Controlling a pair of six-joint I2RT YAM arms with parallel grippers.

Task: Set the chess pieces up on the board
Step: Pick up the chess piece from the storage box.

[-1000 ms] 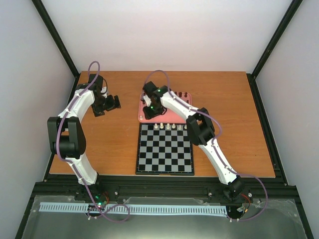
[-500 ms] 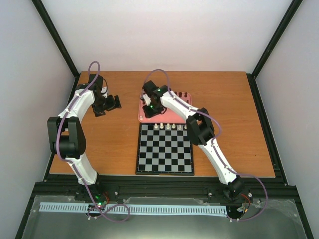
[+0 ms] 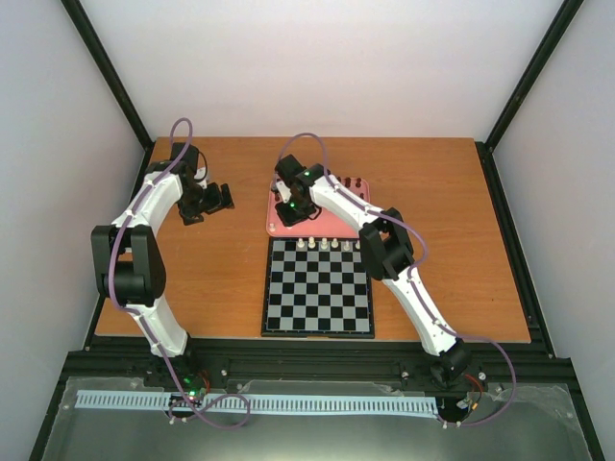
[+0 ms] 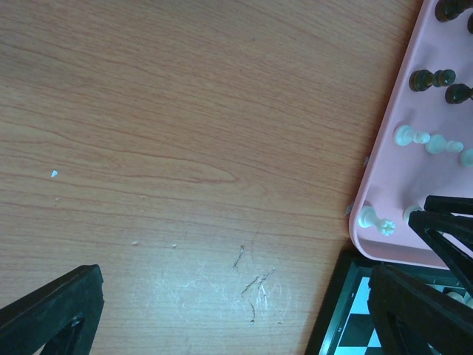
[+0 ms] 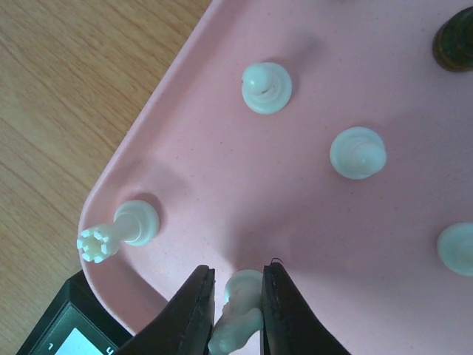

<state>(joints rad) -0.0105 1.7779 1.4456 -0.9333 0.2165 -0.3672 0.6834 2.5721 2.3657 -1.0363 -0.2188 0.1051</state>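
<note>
The checkered board [image 3: 318, 288] lies at the table's middle, with a row of cream-white chess pieces [image 3: 327, 245] on its far edge. Behind it the pink tray [image 3: 336, 227] holds more pieces. My right gripper [image 3: 288, 213] is low over the tray's near left corner. In the right wrist view it [image 5: 238, 307] is shut on a cream-white piece [image 5: 240, 310] still touching the tray [image 5: 222, 163]. A white crowned piece [image 5: 122, 229] and white pawns [image 5: 267, 87] stand nearby. My left gripper [image 3: 216, 202] is open and empty over bare wood [image 4: 233, 296].
Dark pieces [image 3: 354, 182] stand at the tray's far edge and show in the left wrist view [image 4: 432, 79] beside white ones [image 4: 417, 138]. A board corner [image 5: 66, 325] lies just below the tray. Black frame posts and white walls enclose the table.
</note>
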